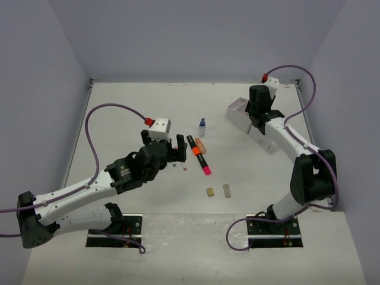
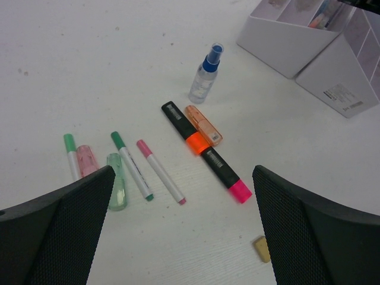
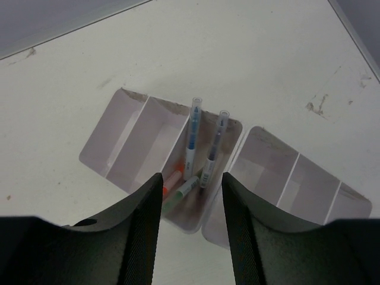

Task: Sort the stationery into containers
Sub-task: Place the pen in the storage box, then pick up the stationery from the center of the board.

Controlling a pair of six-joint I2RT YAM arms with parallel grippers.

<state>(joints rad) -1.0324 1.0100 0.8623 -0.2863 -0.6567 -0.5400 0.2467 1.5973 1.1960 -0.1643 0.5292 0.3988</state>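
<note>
Loose stationery lies mid-table: a black marker [image 2: 205, 151] with orange cap and another with pink cap, an orange highlighter [image 2: 203, 124], a blue-capped bottle [image 2: 206, 76], a green pen [image 2: 132, 164], a pink pen [image 2: 160, 171] and pastel green [image 2: 116, 181] and pink [image 2: 86, 159] highlighters. A tan eraser [image 1: 209, 192] and a grey eraser [image 1: 227, 189] lie nearer the front. My left gripper [image 2: 183, 173] hovers open high above the pens, holding nothing. My right gripper [image 3: 191, 178] is open and empty above the white containers [image 3: 113, 142], over a compartment holding several pens [image 3: 191, 142].
The containers [image 1: 240, 113] sit at the back right, as two joined white blocks with dividers. The other compartments [image 3: 297, 175] look empty. Grey walls close off the table at the back and both sides.
</note>
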